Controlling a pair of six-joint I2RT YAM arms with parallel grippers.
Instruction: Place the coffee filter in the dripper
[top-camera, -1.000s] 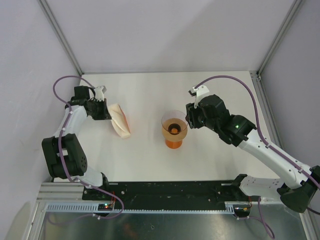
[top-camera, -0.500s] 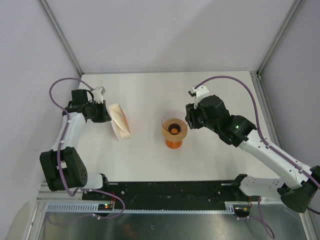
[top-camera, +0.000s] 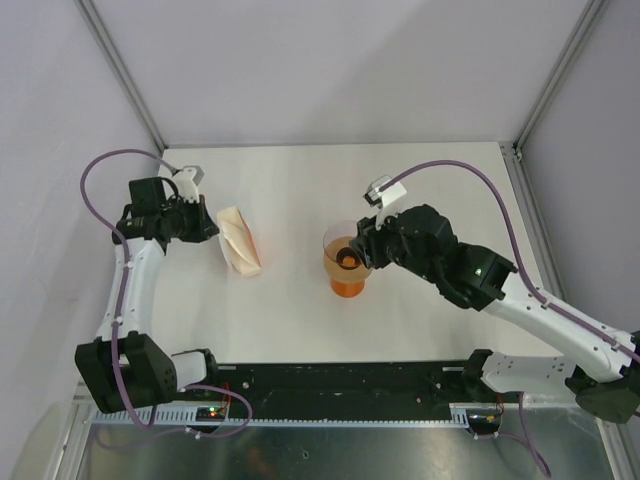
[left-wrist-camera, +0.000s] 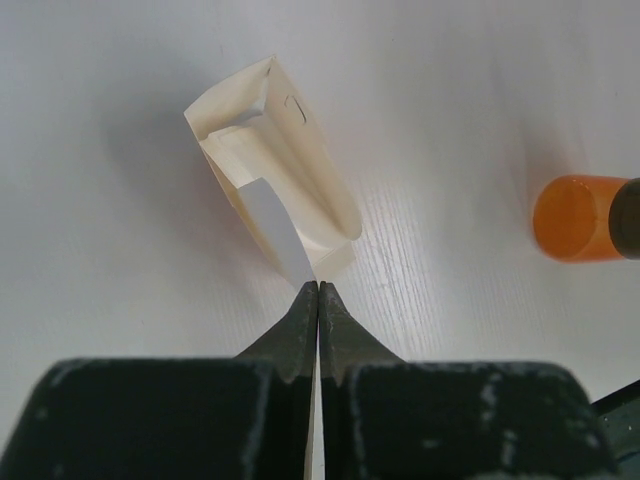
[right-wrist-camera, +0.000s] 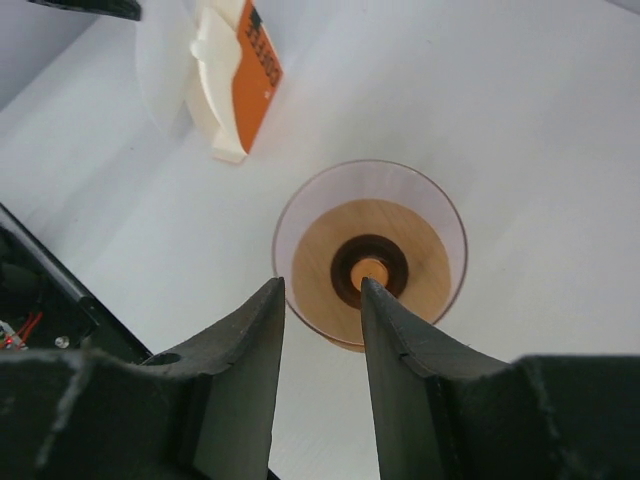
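**benchrat:** Where does everything sit? Going big to small: the white table (top-camera: 300, 180) has both arms reaching in, with the left gripper (top-camera: 200, 222) at the open cream box of filters (top-camera: 240, 241) and the right gripper (top-camera: 358, 248) at the dripper (top-camera: 345, 244).

**pourover_pete:** Yep. The dripper is perched mouth-up on the orange cup (top-camera: 348, 284), and the right wrist view shows nothing in it. The right gripper's fingers are apart, with the near bit of the rim just ahead of the gap between them. Can't tell if they touch it.

**benchrat:** And the coffee filter?

**pourover_pete:** In the left wrist view the coffee filter (left-wrist-camera: 272, 228) is a thin white sheet, and the left gripper's fingers are clamped together on its near corner. Its long axis runs from the fingertips ahead and a bit left. The far end is tucked in the box's open mouth, so it isn't free of the box yet.

**benchrat:** So what does the next move hang on?

**pourover_pete:** Direction. From the left fingers, the orange cup under the dripper lies off to the right and slightly ahead, well apart. The sheet points the other way, ahead-left. The left arm has the paper and the right arm is the one next to the dripper. My guess is the left has to draw the sheet out along its length before it swings right.
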